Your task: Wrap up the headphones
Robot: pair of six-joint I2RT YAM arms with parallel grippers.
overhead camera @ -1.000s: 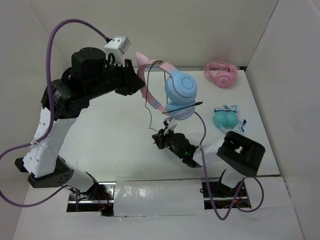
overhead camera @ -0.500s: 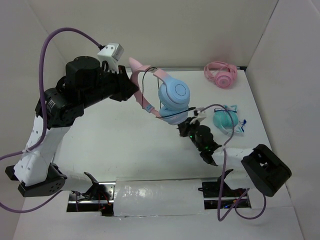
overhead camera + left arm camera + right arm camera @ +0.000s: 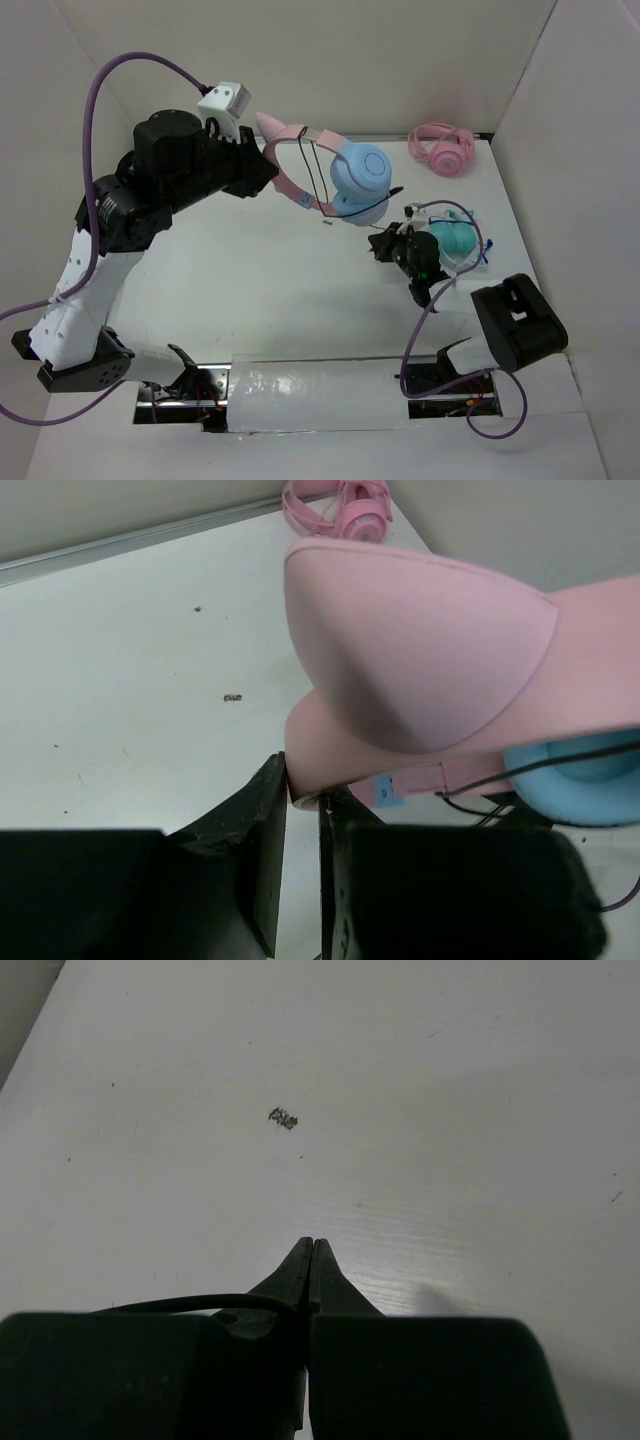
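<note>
The right gripper (image 3: 380,243) has swung out from under the headphones (image 3: 360,178) to beside the teal headphones (image 3: 458,238). The cable (image 3: 575,757) no longer hangs loose.

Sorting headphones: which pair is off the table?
The headphones with blue earcups, held by the left gripper; the pink pair and teal pair lie on it.

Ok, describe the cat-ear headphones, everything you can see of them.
The headphones have a pink, plastic-looking headband with a pointed cat ear, two round light blue earcups and a thin black cable. They are held in the air above the table, headband toward the left arm. The left end effector is shut on the headband near the ear. The cable loops across the headband and runs to the right end effector, which looks shut on it.
</note>
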